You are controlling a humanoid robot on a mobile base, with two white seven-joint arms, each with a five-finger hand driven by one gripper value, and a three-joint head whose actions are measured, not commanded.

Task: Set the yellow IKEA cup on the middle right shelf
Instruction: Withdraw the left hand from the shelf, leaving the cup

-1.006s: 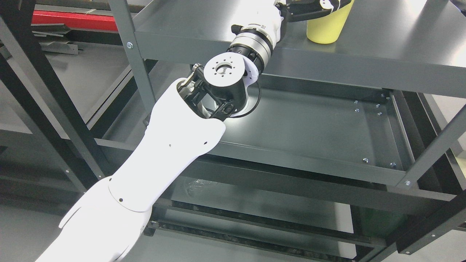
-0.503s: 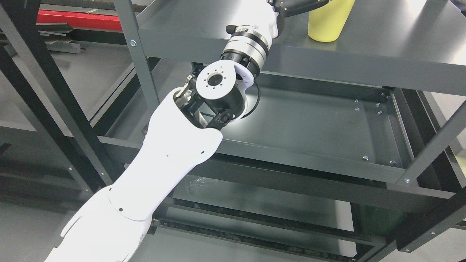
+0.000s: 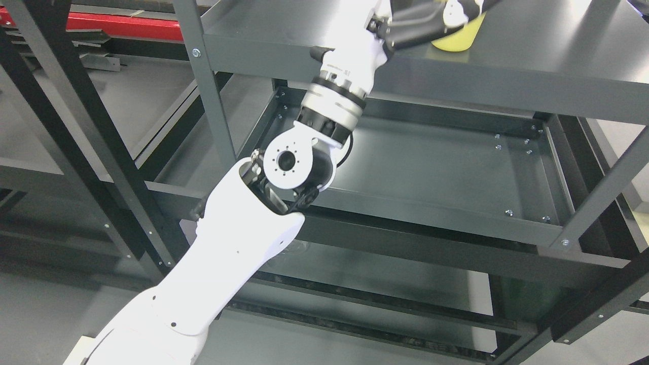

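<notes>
While the yellow cup (image 3: pixel 455 42) rests on the shelf (image 3: pixel 557 56), the left hand's fingers (image 3: pixel 459 11) clasp it.

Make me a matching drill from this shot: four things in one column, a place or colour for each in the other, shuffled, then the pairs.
Things
1. yellow cup
2. left hand
3. red beam
4. lower shelf

Places or colours
A. far upper left, behind the rack
B. bare grey tray below the upper shelf
C. on the upper shelf, near the top edge of the picture
D. at the cup, partly cut off by the top edge

Pairs: 1-C, 2-D, 3-A, 4-B
</notes>
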